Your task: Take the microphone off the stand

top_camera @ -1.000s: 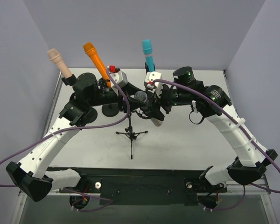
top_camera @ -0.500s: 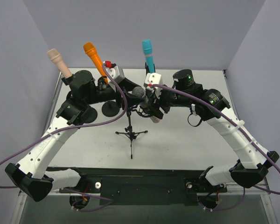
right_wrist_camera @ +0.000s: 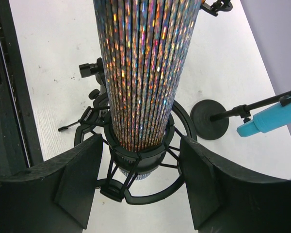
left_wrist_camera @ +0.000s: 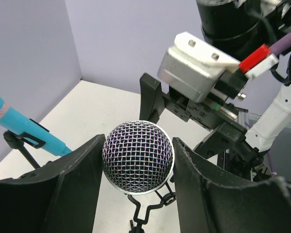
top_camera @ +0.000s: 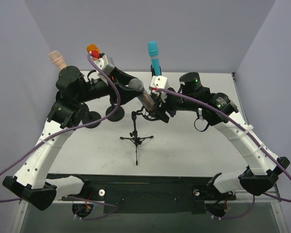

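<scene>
Above the stand (top_camera: pixel 136 139), left hand (left_wrist_camera: pixel 138 145) clamps the microphone (top_camera: pixel 137 87) to pull it free. Right hand (right_wrist_camera: pixel 141 145) straddles the clip (right_wrist_camera: pixel 136 167), bracing; grip unclear.

Rainbow-glitter striped microphone (right_wrist_camera: pixel 145 73), silver mesh head, between black fingers (right_wrist_camera: pixel 82 179); black stand (right_wrist_camera: pixel 136 158) beneath; cyan mic (right_wrist_camera: pixel 271 119) right of them; white tabletop (right_wrist_camera: pixel 53 63).
</scene>
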Motion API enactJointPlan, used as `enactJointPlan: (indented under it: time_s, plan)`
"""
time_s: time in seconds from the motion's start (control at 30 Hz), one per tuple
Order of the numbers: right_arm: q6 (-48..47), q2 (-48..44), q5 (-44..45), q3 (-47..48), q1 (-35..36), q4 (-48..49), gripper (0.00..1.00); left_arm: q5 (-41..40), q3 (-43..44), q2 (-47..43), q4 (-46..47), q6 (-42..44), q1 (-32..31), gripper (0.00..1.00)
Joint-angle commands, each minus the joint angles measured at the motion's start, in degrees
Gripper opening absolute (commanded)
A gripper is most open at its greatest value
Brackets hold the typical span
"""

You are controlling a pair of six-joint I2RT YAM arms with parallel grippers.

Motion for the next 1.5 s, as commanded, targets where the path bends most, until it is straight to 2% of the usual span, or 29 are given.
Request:
enactJointPlan:
  time_s: [0.0,0.37,0.47,0.6,0.9,1.0,1.17,1.47]
  plan:
    - [-0.76,0.53,0.68,-1.83,0.06,-7.14,0.60,-3.03,7.72,-1.75,5.62,-1.33,2.04,0.00]
    - [-0.24,0.80,0.25,-0.35,-0.12,-6.96,0.61,1.45,15.82,-0.96,-3.17,1.04,4.14,0.00]
    - [0.11,0.45,0.33,2.55,-0.12,-7.66,0.61,2.86,16.78,-1.66,-6.41,1.66,5.47,0.00]
    - [0.11,-0.25,1.03,9.31,-0.21,-9.60,0.68,3.83,19.60,-2.80,-10.46,1.92,8.19,0.00]
    - [3.44,-0.61,0.96,12.49,-0.12,-9.34,0.71,2.34,22.84,-3.42,-6.16,-3.27,9.25,0.00]
    - [8.62,1.40,-0.63,18.09,0.84,-6.53,0.72,1.63,21.89,-3.68,-8.36,-1.33,9.25,0.00]
    - [8.29,4.66,0.60,25.75,5.14,-3.45,0.72,2.34,17.67,-4.30,-7.31,-3.96,9.25,0.00]
    - [9.61,8.44,-0.29,26.56,8.67,3.40,0.72,3.30,18.72,-3.60,-6.16,-7.30,9.25,0.00]
